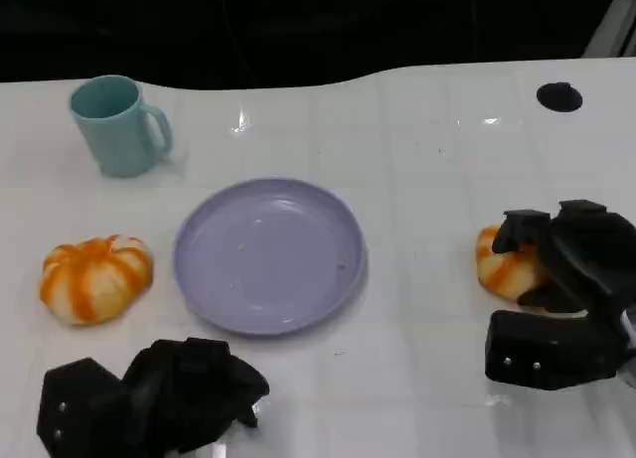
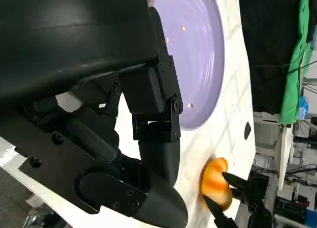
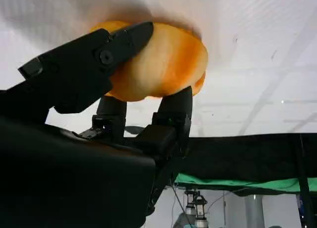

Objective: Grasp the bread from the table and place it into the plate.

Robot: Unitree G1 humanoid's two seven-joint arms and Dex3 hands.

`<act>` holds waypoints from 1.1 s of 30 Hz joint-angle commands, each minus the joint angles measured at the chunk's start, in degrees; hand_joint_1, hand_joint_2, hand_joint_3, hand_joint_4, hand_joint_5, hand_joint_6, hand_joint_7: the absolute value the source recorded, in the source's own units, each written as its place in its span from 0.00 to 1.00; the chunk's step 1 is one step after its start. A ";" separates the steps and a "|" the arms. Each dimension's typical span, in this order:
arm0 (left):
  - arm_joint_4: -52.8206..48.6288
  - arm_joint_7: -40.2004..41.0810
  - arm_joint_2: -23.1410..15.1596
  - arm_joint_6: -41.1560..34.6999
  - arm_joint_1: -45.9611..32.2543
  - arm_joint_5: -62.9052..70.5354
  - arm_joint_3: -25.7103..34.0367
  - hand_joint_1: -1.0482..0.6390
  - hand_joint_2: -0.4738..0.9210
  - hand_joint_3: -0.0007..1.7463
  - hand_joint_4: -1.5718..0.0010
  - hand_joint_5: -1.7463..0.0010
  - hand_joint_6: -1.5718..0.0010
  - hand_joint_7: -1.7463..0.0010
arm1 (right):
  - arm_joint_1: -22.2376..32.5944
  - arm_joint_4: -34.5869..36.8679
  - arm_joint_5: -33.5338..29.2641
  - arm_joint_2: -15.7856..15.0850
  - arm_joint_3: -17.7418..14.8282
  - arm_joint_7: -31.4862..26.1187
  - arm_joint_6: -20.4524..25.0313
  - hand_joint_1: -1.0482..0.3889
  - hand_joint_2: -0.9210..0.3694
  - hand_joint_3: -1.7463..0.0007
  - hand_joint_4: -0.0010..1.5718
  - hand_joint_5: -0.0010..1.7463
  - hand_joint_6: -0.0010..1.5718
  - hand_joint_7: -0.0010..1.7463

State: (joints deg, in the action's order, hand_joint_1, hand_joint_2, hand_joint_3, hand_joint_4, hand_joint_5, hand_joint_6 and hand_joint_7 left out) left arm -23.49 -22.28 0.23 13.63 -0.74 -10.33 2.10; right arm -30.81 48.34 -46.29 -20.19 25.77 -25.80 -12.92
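At table's right edge, right hand (image 1: 556, 299) grips bread (image 1: 505, 264), fingers wrapped both sides, prob. ready for lifting to plate (image 1: 269, 254); left hand (image 1: 159, 393) curled, empty.

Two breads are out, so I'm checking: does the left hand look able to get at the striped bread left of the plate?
Probably yes. The left hand holds nothing and sits just in front of that bread, with bare table between them and the plate off to the side.
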 commanded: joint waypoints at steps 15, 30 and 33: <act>-0.84 0.39 -0.49 -0.26 0.38 -0.05 0.27 0.00 0.80 0.15 0.43 0.12 0.07 0.70 | 0.01 -3.17 1.16 -0.39 -0.13 -11.19 -6.87 0.71 0.42 0.39 0.61 1.00 0.51 0.95; -0.56 0.33 -0.58 -0.43 -0.13 0.21 -0.03 0.00 0.79 0.15 0.43 0.12 0.07 0.70 | -0.49 -11.55 4.26 7.43 -0.26 -7.05 -12.65 0.72 0.61 0.12 0.66 1.00 0.54 0.95; -0.56 0.39 -0.56 -0.29 -0.18 0.41 -0.19 0.00 0.79 0.15 0.43 0.13 0.07 0.70 | -2.35 -9.28 4.14 9.83 0.03 -7.30 -13.64 0.71 0.60 0.12 0.66 1.00 0.54 0.96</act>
State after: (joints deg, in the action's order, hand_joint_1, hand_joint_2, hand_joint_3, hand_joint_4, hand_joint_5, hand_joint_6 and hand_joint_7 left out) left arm -23.95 -22.29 0.34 13.61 -0.36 -10.31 2.00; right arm -30.42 37.40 -42.77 -11.63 25.87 -32.48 -25.68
